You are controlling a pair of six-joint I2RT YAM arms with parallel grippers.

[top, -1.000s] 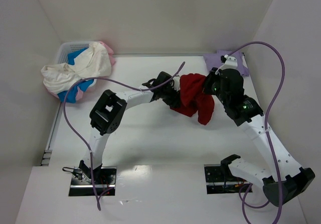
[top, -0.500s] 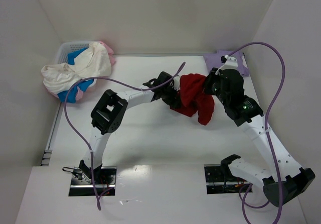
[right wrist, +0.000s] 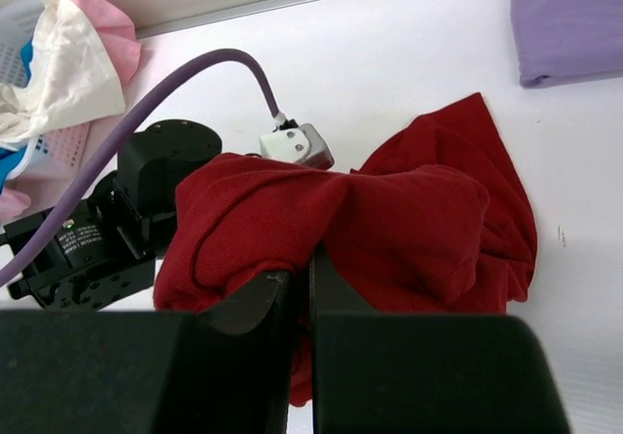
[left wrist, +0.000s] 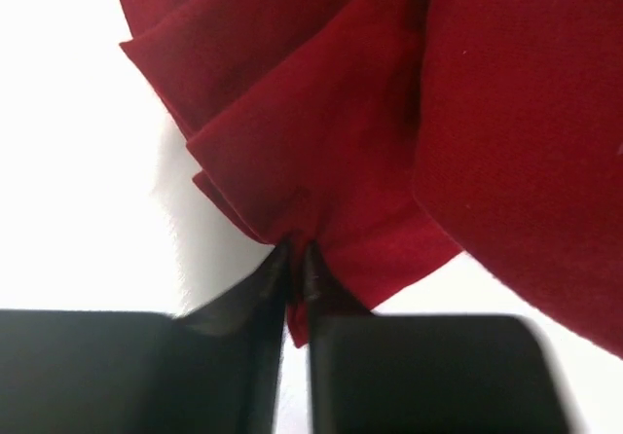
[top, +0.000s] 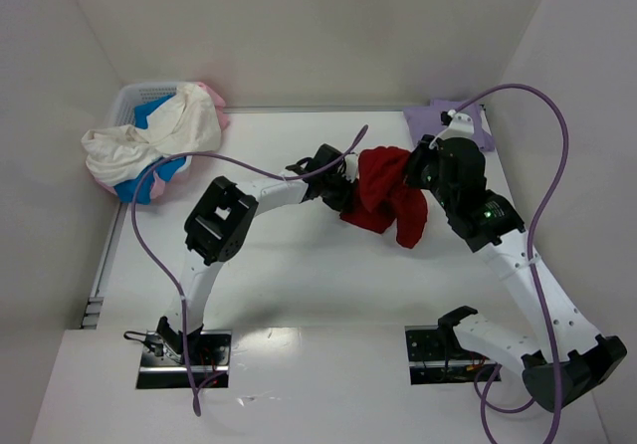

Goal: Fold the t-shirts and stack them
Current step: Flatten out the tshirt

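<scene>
A dark red t-shirt (top: 386, 197) hangs bunched above the middle of the table, between both arms. My left gripper (top: 345, 193) is shut on its lower left hem (left wrist: 302, 230); folds of red cloth fan out above the fingertips in the left wrist view. My right gripper (top: 410, 173) is shut on the shirt's upper right side (right wrist: 389, 220), the cloth draped over both fingers. A pale lavender t-shirt (top: 448, 122) lies folded in the far right corner (right wrist: 569, 20). Cream-white (top: 159, 135), bright blue (top: 149, 180) and pink (top: 212, 98) shirts spill out of the basket.
A white plastic lattice basket (top: 139, 96) stands at the far left corner against the wall. White walls close in the table on the left, back and right. A purple cable (top: 542, 165) loops over the right arm and another (top: 149, 225) over the left.
My left gripper, open beside the red shirt's edge half a second ago, has shut on the hem. The shirt and the right arm have hardly moved.
</scene>
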